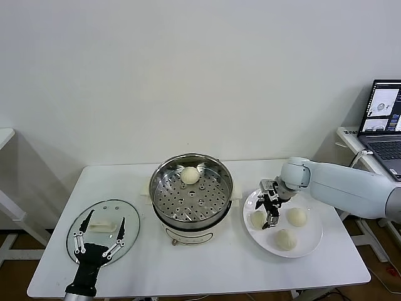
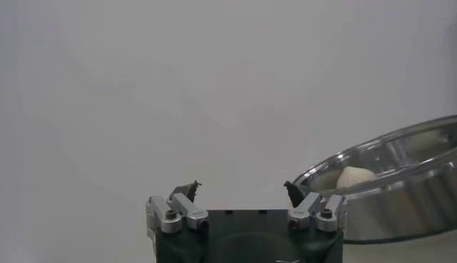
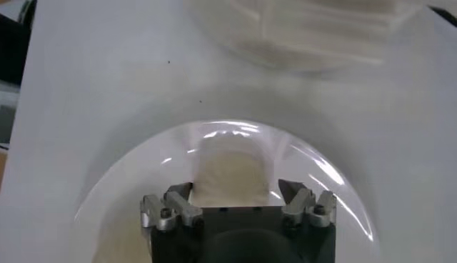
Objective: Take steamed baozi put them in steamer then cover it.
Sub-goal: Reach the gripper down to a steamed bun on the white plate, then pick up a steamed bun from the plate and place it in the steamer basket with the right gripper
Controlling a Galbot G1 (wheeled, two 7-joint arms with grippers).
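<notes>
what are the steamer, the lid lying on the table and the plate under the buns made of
Steamer: looks like polished stainless steel, mirror-bright rim and perforated tray, on a white base, probably plastic.
Lid: seemingly clear glass, since the table shows through it, with a metal rim and a cream handle, likely plastic.
Plate: glossy white, ceramic or melamine; the look leaves that open.

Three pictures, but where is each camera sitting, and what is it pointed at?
Head view: on the robot's head, looking down at the white table; both arms show.
Left wrist view: behind the open left gripper, facing the wall and the shiny round steel steamer.
Right wrist view: above the right gripper, looking down at a cream-white baozi on the flat white plate.
Shared: head and left wrist views both show the baozi inside the steamer.
</notes>
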